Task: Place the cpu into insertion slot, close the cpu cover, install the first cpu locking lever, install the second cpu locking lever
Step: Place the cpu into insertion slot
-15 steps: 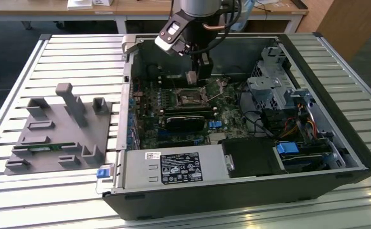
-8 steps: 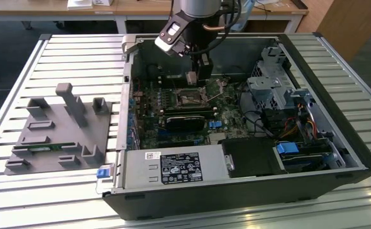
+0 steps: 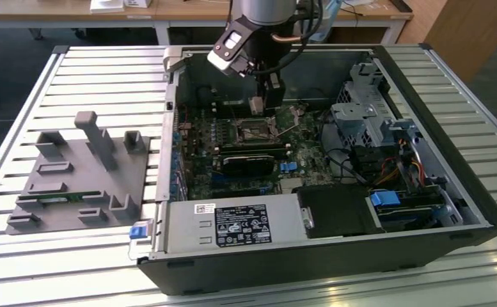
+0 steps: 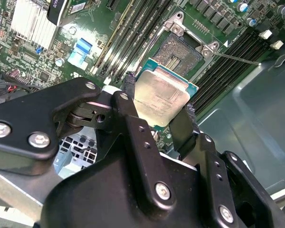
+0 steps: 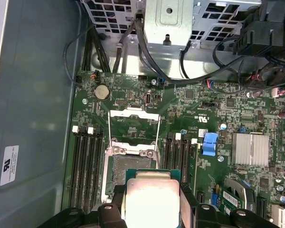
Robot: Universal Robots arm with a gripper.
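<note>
My gripper [image 4: 159,102] is shut on the cpu [image 4: 164,97], a silver-topped square chip with a green edge, pinched between two black fingers [image 4: 128,90]. The cpu [image 5: 152,199] hangs above the motherboard, partly over the insertion slot [image 5: 133,168], whose dark square centre and silvery rim lie open. The cpu cover [image 5: 134,126], a thin metal frame, is flipped open just beyond the slot. In the exterior view the gripper [image 3: 265,103] hovers inside the computer case just behind the insertion slot [image 3: 253,131].
Long black memory slots [image 5: 85,171] flank the socket. A black module [image 3: 248,163], a power supply [image 3: 231,224] and a drive cage [image 3: 368,121] with cables crowd the case. A grey fixture [image 3: 77,173] stands on the slatted table at the exterior view's left.
</note>
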